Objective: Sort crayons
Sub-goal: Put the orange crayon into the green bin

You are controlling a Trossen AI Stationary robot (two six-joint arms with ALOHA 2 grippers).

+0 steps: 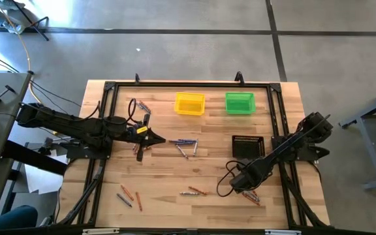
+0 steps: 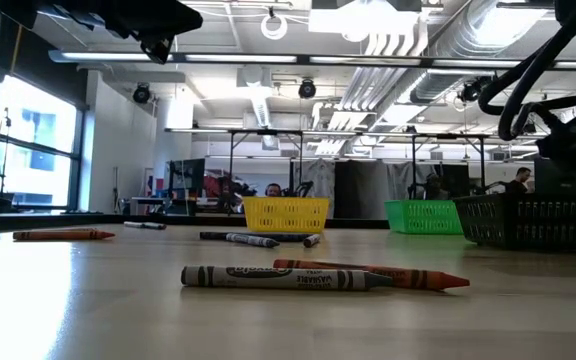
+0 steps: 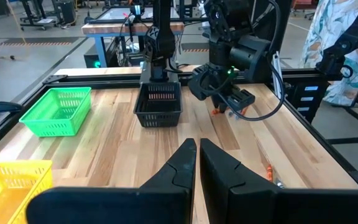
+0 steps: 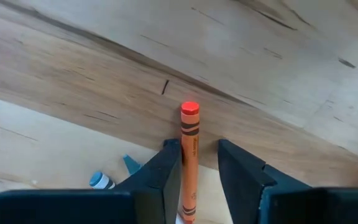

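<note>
Crayons lie flat on the wooden table in loose groups: mid-table (image 1: 185,145), far left (image 1: 140,105), near left (image 1: 129,196), near middle (image 1: 193,191) and near right (image 1: 253,196). My right gripper (image 1: 243,186) is low over the near-right group and open. Its two fingers stand on either side of an orange crayon (image 4: 189,143), which lies on the table along the fingers. A blue crayon tip (image 4: 100,181) lies beside it. My left gripper (image 1: 156,139) is shut and empty, above the table left of the mid-table group; its fingers also show in the left wrist view (image 3: 197,168). My right gripper comes down nearly straight over the orange crayon, fingers along it. One finger (image 4: 166,168) stands right against the crayon's side (image 4: 185,163), and a gap shows at the other finger. I cannot tell whether the near finger touches it. The crayon lies on the table.
A yellow bin (image 1: 189,103) and a green bin (image 1: 240,102) stand at the far edge, and a black ribbed tray (image 1: 249,146) stands just beyond my right gripper. A black frame (image 1: 113,88) runs round the table. Bare wood lies between the crayon groups.
</note>
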